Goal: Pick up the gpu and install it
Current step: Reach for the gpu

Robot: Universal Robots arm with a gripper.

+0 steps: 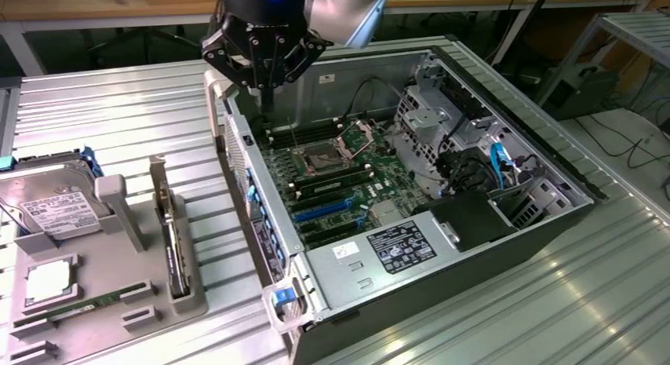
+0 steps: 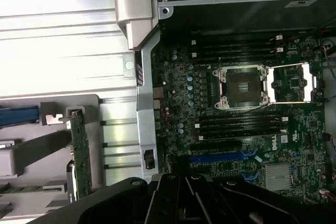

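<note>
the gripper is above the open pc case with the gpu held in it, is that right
Not quite. The gripper is above the open pc case, but it is shut and holds nothing. The gpu stands on edge in a holder on the gray tray, at the exterior view's left. The exterior view shows this.

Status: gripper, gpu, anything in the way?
Gripper shut, empty, above open case. Gpu upright in tray, untouched. Case wall stands between them.
</note>
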